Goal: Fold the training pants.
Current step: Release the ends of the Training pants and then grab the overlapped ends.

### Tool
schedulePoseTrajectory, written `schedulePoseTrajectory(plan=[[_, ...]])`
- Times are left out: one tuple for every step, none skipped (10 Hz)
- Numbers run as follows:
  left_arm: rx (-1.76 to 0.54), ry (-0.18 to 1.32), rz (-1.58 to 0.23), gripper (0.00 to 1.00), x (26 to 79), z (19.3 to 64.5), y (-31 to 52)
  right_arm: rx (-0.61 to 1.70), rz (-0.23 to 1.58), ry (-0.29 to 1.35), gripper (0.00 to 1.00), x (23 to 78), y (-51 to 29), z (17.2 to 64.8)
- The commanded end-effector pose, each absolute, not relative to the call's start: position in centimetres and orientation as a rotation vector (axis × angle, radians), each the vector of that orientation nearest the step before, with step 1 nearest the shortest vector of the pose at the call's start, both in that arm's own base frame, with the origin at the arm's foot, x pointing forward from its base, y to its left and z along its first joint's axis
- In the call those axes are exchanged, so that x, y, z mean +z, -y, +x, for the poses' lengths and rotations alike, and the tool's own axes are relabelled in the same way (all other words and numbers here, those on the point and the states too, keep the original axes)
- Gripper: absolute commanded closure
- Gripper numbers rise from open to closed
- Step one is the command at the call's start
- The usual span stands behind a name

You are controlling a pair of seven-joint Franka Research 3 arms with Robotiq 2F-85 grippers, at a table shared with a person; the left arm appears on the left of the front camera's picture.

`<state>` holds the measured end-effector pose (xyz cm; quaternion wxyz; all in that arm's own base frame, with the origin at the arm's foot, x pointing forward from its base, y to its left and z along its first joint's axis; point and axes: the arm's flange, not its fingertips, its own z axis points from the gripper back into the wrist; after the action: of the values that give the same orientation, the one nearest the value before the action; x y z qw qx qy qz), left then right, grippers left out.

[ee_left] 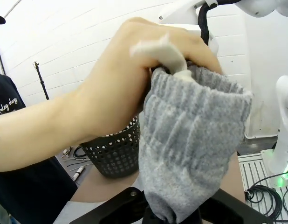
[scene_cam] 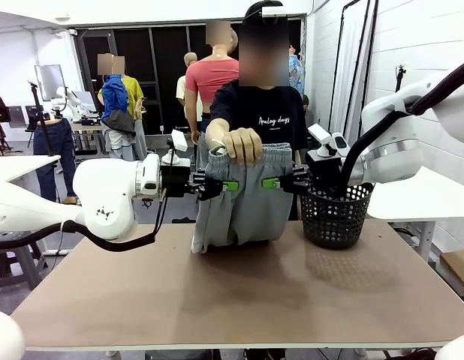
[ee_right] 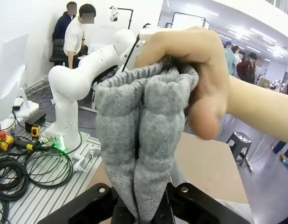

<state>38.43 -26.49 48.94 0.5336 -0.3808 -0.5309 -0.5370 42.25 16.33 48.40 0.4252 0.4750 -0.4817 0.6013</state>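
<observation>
The light grey training pants (scene_cam: 243, 199) hang above the table's far side, held up at the waistband by a person's hand (scene_cam: 239, 145). My left gripper (scene_cam: 226, 185) is shut on the pants' left edge. My right gripper (scene_cam: 271, 182) is shut on their right edge. In the left wrist view the grey ribbed waistband (ee_left: 193, 140) runs down into my fingers, with the hand (ee_left: 120, 93) gripping its top and the pale drawstring. Seen from the right wrist, bunched grey fabric (ee_right: 144, 140) is pinched between my fingers, the person's hand (ee_right: 195, 65) above it.
A black mesh basket (scene_cam: 335, 214) stands on the table right of the pants, close under my right arm. The brown tabletop (scene_cam: 239, 292) lies bare in front. The person stands at the far edge, behind the pants.
</observation>
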Motion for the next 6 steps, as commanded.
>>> schedulePoseTrajectory(plan=[[-1.262, 1.276, -0.893, 1.0, 49.23, 38.14, 26.76, 1.495, 1.198, 1.23, 1.0, 48.51, -16.28, 41.81], [-1.262, 1.276, -0.893, 1.0, 49.23, 38.14, 26.76, 1.495, 1.198, 1.23, 1.0, 48.51, -16.28, 41.81], [-1.262, 1.276, -0.893, 1.0, 49.23, 38.14, 26.76, 1.495, 1.198, 1.23, 1.0, 48.51, -16.28, 41.81], [-1.262, 1.276, -0.893, 1.0, 49.23, 38.14, 26.76, 1.495, 1.198, 1.23, 1.0, 48.51, -16.28, 41.81], [-1.262, 1.276, -0.893, 1.0, 49.23, 38.14, 26.76, 1.495, 1.198, 1.23, 1.0, 48.51, -16.28, 41.81], [-1.262, 1.276, -0.893, 1.0, 49.23, 38.14, 26.76, 1.495, 1.198, 1.23, 1.0, 48.51, -16.28, 41.81]])
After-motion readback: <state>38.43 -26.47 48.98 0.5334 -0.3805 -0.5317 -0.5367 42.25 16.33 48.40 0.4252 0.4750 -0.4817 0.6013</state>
